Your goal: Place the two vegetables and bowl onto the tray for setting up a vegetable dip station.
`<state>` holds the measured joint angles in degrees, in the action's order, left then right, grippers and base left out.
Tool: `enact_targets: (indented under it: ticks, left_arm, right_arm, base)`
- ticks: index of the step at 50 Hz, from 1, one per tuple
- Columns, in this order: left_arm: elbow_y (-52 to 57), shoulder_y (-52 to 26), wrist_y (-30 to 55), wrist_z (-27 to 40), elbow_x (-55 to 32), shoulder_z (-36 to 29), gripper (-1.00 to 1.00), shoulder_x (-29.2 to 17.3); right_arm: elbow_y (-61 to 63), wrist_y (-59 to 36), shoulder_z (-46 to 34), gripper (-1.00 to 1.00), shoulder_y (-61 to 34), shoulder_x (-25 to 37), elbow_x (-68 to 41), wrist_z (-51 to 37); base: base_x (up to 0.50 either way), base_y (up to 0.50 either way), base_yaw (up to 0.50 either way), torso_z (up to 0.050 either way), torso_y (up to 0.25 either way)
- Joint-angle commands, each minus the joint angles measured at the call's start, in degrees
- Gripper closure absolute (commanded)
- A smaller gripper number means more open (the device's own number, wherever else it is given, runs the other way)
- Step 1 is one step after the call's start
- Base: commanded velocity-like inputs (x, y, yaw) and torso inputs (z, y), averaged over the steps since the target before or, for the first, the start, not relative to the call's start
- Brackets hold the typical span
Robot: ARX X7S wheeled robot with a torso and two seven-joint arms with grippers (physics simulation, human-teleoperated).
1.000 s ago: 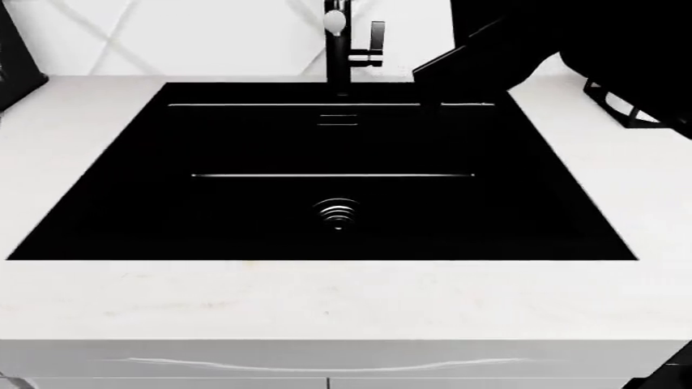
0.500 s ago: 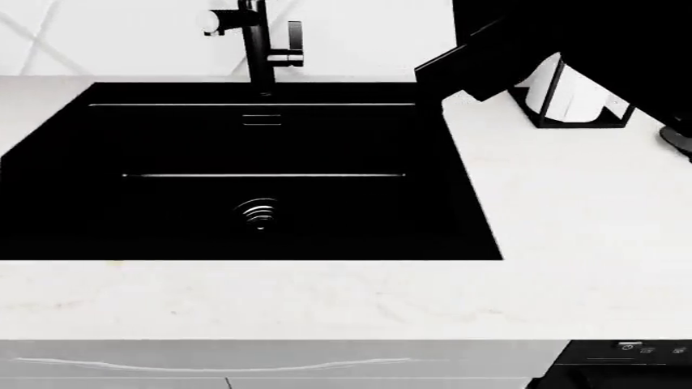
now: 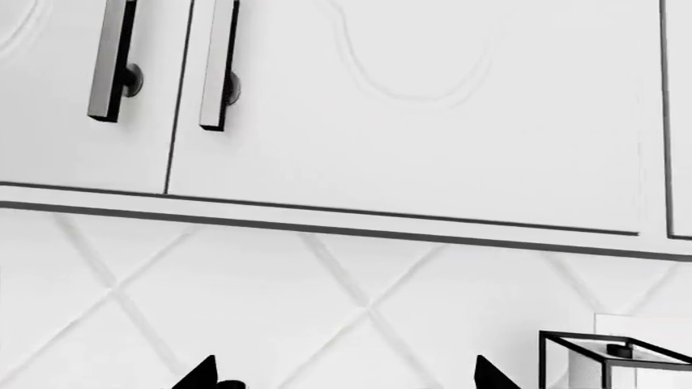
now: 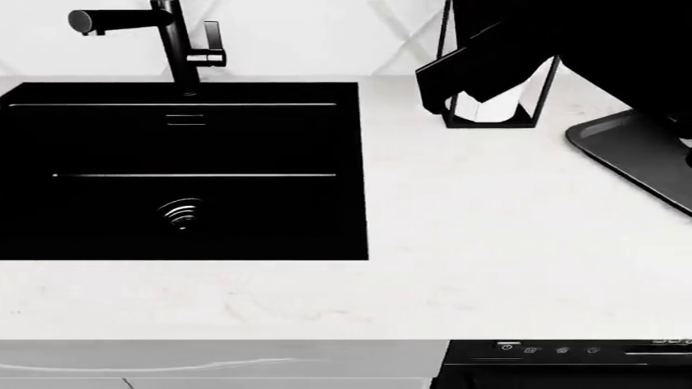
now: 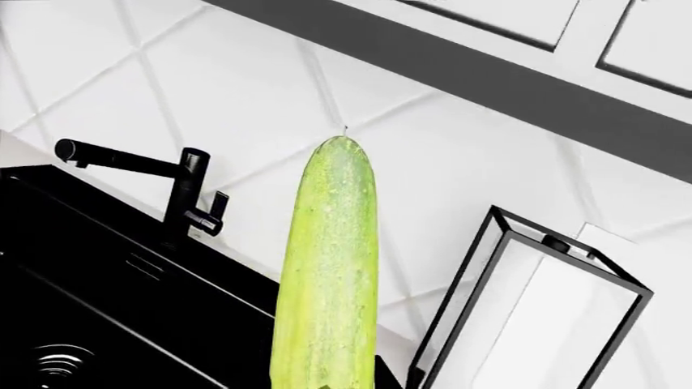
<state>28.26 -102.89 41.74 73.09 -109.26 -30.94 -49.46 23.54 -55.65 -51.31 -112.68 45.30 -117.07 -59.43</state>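
In the right wrist view a bumpy light-green cucumber (image 5: 326, 275) stands out from my right gripper (image 5: 330, 384), held in the air above the counter with its tip pointing at the tiled wall. The jaws are mostly hidden behind it. My left gripper (image 3: 346, 381) is open and empty, its two black fingertips (image 3: 206, 374) spread wide, facing the backsplash and upper cabinets. The dark grey tray (image 4: 633, 150) lies on the counter at the right edge of the head view, partly cut off. The carrot and the bowl are out of view.
A black sink (image 4: 184, 170) with a black faucet (image 4: 173, 40) fills the left of the counter. A black wire paper-towel holder (image 4: 497, 89) stands at the back next to the tray. A black arm (image 4: 487, 57) hangs across the upper right.
The head view has swung to the right: the sink and faucet slid left, the paper-towel holder moved toward the middle, and the tray came into view at the right edge.
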Motion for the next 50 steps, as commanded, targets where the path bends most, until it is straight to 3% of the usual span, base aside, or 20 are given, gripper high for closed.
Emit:
enact_targets:
  ticks: [1,50]
  left_arm:
    - [-0.11,-0.21,0.00,0.03,-0.13,-0.02,-1.00,-0.08]
    - [-0.05,-0.04,-0.28,-0.18,0.06,-0.21,-1.00,-0.30]
  right_arm:
    - [-0.17,-0.39,0.27,1.00,-0.28,0.01,0.58,0.07]
    - [-0.09,-0.26,0.02,1.00,1.79,0.00,2.31,1.58]
  base:
    - [0.00,-0.50,0.00,0.000,0.000]
    - [0.00,-0.50,0.00,0.000,0.000]
